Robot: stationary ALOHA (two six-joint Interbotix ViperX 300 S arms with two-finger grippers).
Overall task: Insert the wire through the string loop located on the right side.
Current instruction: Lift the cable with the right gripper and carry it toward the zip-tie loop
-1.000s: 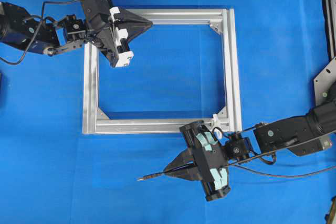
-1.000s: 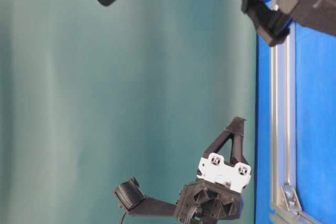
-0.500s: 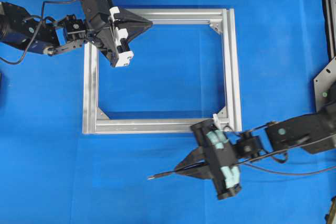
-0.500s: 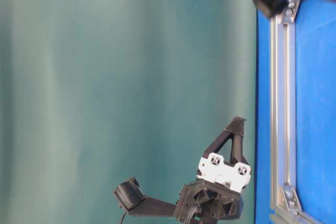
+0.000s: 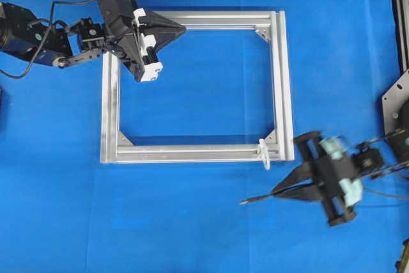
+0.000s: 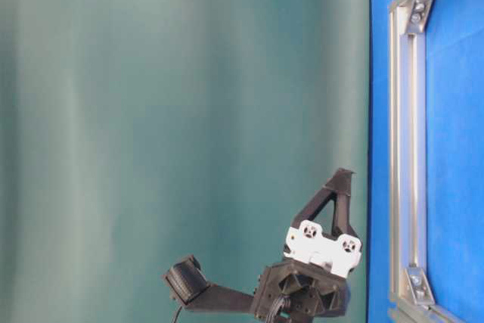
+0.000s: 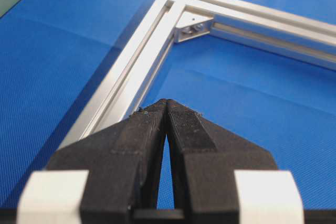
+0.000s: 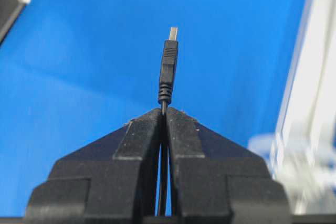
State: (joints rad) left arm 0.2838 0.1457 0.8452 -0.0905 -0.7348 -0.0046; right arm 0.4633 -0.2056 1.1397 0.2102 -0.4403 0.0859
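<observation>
Your right tool (image 5: 276, 193) is clamped on the wire (image 5: 255, 199), pinched just behind the plug, so a short stub with the metal tip sticks out past the fingertips (image 8: 163, 116), as the right wrist view shows. In the overhead view that tool sits off the frame's (image 5: 279, 81) 5 o'clock corner, with the plug pointing toward 9 o'clock over bare blue desk (image 5: 192, 222). The string loop (image 5: 263, 153) hangs on the frame's lower rail near that same corner, at about 1 o'clock from the plug tip and apart from it. In the right wrist view the loop is a blurred white patch at 4 o'clock, so you can't judge its opening from there. Left tool (image 5: 181, 28) is pressed shut on nothing, parked over the frame's 11 o'clock corner, well away from the job. Risks as I read them: the plug now aims alongside the rail, not at the loop, so driving straight ahead would miss; you'd need to turn and re-aim first. The loop is tiny and limp, so a slightly off approach will likely push it flat or aside instead of threading it. The tip could also catch on the rail or corner bracket (image 5: 271, 137), and the free stub would bend. The trailing slack behind the tool might drag and pull the aim off.
</observation>
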